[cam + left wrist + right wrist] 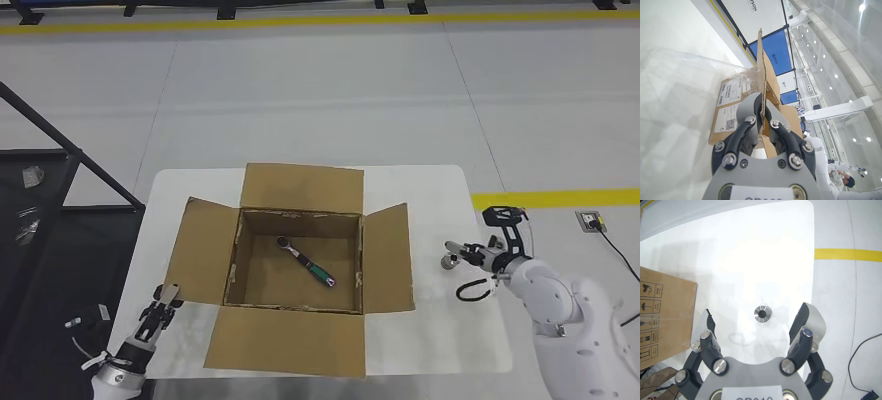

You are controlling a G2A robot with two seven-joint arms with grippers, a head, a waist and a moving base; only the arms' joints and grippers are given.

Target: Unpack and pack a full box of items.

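Note:
An open cardboard box (300,300) stands mid-table with all its flaps spread out. Inside it lies a ratchet wrench (305,260) with a green and black handle. My left gripper (165,298) is at the near left corner of the box. In the left wrist view this left gripper (762,103) is shut on the edge of the left flap (770,75). My right gripper (757,311) hangs open over the table to the right of the box. A small silver socket (762,314) stands upright on the table between its fingers (800,317), untouched. From above, the socket (449,262) sits by the right gripper (458,255).
The box's right flap (668,313) lies left of my right gripper. The white table (430,340) ends just right of the socket, with grey floor, a yellow line (848,255) and a black cable (857,362) beyond. A dark frame (60,190) stands left of the table.

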